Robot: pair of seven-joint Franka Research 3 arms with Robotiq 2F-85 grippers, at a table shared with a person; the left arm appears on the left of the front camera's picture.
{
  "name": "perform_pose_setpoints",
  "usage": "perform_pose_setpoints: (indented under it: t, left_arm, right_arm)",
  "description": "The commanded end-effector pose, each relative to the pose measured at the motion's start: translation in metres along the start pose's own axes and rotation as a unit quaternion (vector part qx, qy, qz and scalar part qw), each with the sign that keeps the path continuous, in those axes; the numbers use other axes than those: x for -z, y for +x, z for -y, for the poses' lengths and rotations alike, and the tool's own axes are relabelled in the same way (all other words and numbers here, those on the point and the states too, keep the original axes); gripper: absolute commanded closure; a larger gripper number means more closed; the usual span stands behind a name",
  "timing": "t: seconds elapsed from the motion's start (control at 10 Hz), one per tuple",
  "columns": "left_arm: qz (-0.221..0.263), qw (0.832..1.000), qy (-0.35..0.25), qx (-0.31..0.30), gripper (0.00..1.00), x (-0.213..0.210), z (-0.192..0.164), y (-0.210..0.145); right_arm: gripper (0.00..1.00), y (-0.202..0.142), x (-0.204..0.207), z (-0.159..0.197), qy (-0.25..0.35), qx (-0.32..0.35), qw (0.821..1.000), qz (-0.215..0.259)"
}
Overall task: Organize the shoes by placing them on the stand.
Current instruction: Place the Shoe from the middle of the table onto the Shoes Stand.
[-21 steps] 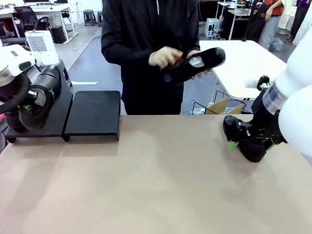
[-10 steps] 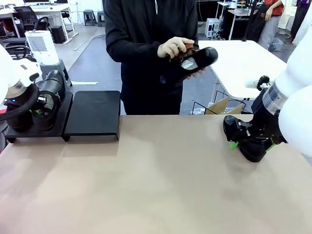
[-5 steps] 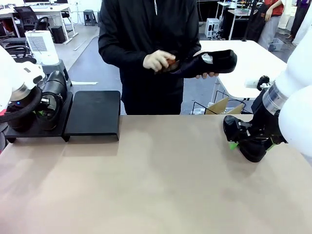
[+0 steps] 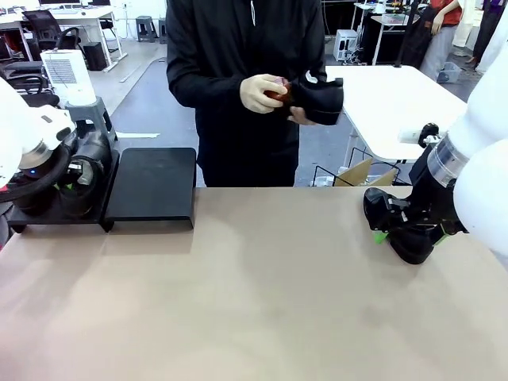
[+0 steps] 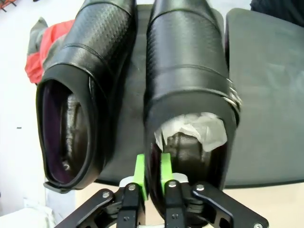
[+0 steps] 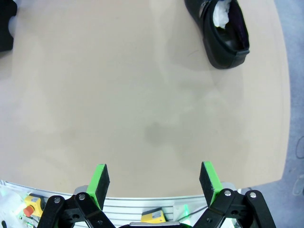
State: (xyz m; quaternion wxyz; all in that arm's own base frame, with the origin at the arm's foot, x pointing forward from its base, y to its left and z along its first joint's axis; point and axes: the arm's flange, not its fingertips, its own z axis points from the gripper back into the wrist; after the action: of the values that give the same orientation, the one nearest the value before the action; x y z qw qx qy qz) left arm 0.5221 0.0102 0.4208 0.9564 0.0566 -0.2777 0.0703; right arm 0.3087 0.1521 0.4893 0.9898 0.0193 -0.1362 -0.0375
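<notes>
Front: left gripper (image 4: 73,178) is down at the left panel of the stand (image 4: 155,186), in among dark shoes I can't separate from here. The stand's right panel is bare. Across the table (image 4: 262,302), a person holds the held shoe (image 4: 321,99) in the air with a small reddish brush (image 4: 275,89) against it. Right gripper (image 4: 409,238) hangs well above the table's right side.

Left wrist: two shoes sit side by side on the panel, toes pointing away. The green pads (image 5: 140,171) are almost together, one on each side of the heel rim of the gripped shoe (image 5: 190,85), which has paper stuffed inside. It looks pinched. The neighbour shoe (image 5: 80,95) is just beside it, close enough that I can't tell if they touch. Both heels seem to rest just inside the panel's near edge.

Right wrist: the fingers are spread wide with nothing between them and bare table below. The table shoe (image 6: 221,33) lies well away from the pads, not yet on the stand.

Risks as I see them:
- A pad looks to be inside the collar, so pulling back before the jaws open enough could drag the gripped shoe off the near edge.
- Any sideways motion on exit could shove the neighbour shoe, which already seems to sit at the panel's outer side.
- The person's hands are over the far side, so a reach by the right arm towards the held shoe could meet them.
</notes>
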Motion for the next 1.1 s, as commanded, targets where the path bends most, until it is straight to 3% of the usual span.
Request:
perform_pose_setpoints:
  t: [0.0, 0.2, 0.5, 0.9, 1.0]
  left_arm:
    - [0.018, 1.000, 0.011, -0.006, 0.44, -0.003, 0.002, 0.005]
    - [0.027, 0.999, 0.024, 0.000, 0.04, -0.008, 0.005, 0.004]
    - [0.058, 0.996, 0.058, 0.023, 0.04, -0.043, 0.020, -0.004]
    - [0.040, 0.998, 0.045, 0.010, 0.04, -0.116, 0.030, -0.030]
    - [0.054, 0.996, 0.058, 0.030, 0.04, -0.084, 0.029, -0.009]
  right_arm:
    - [0.00, 0.001, 0.000, 0.000, 0.006, -0.001, 1.000, -0.001]
    - [0.00, 0.001, 0.000, 0.000, 0.006, -0.001, 1.000, -0.001]
    - [0.00, 0.001, 0.000, 0.000, 0.006, -0.001, 1.000, -0.001]
    - [0.00, 0.001, 0.000, 0.000, 0.006, -0.001, 1.000, -0.001]
    - [0.00, 0.001, 0.000, 0.000, 0.006, -0.001, 1.000, -0.001]
